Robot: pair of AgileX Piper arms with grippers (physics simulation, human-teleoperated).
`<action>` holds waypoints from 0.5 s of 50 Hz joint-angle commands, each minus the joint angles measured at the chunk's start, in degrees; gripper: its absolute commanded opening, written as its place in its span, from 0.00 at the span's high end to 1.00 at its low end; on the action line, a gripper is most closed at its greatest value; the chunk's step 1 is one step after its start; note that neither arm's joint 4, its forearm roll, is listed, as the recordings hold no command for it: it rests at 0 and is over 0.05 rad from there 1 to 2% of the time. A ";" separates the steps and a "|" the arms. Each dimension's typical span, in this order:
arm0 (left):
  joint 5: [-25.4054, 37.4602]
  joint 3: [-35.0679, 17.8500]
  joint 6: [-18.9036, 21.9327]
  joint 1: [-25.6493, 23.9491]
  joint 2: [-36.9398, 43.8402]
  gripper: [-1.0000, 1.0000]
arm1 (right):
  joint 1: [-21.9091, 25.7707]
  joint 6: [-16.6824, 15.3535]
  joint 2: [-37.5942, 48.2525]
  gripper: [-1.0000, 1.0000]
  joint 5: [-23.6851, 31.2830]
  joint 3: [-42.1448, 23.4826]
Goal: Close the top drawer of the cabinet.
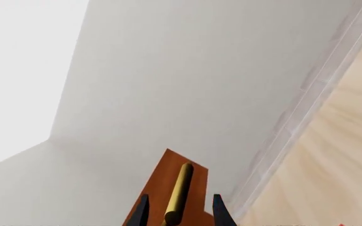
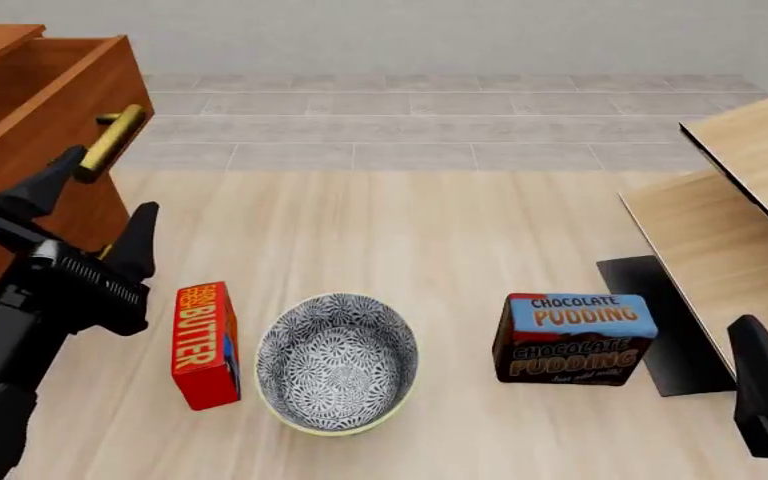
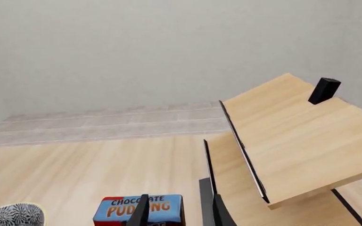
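Up close, the left hand [image 2: 91, 205] gapes wide around the top drawer's [image 2: 57, 95] handle [image 2: 108, 142], gripping nothing.

— Where do I see from?
— Front view looks down over my table [image 2: 491, 230]. My right wrist camera shares its pudding box [image 3: 140, 208]; left wrist sits close to the drawer handle [image 1: 177, 194].
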 commanded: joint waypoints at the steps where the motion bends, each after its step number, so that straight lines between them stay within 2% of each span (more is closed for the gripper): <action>1: -0.01 -0.74 0.93 1.12 1.01 0.00 | 0.10 0.14 0.00 0.00 -0.01 -0.08; 25: -0.01 -0.94 1.25 3.56 2.96 0.00 | -0.24 -0.12 0.00 0.00 0.28 -0.39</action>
